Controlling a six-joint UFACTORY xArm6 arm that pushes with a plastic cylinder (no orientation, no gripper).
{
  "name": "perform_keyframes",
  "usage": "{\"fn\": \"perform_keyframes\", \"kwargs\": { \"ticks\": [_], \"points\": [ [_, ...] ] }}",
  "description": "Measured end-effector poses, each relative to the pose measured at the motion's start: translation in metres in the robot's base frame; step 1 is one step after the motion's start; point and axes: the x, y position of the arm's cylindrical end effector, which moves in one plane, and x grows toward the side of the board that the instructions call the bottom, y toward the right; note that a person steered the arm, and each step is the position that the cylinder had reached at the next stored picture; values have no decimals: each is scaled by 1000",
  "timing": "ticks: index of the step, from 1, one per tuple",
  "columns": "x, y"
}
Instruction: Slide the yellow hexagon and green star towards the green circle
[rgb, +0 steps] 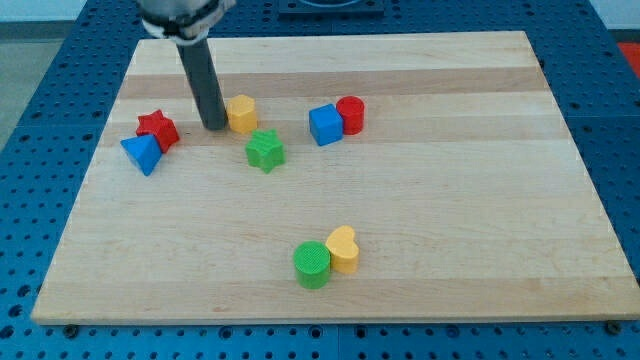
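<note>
The yellow hexagon (242, 113) sits in the upper left part of the wooden board. The green star (265, 150) lies just below and right of it. The green circle (312, 264) stands near the view's bottom centre, touching a yellow heart (343, 248) on its right. My tip (214, 127) rests on the board right beside the yellow hexagon's left side, up and left of the green star.
A red star (158, 128) and a blue triangle (142, 153) sit together at the left. A blue cube (325, 124) and a red cylinder (350, 114) touch each other right of the hexagon. The board's edge (330, 318) runs along the bottom.
</note>
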Motion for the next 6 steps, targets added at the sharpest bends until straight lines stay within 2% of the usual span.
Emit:
{"fn": "perform_keyframes", "kwargs": {
  "ticks": [2, 3, 4, 5, 6],
  "points": [
    [113, 32],
    [123, 24],
    [102, 22],
    [38, 20],
    [13, 8]
  ]
}}
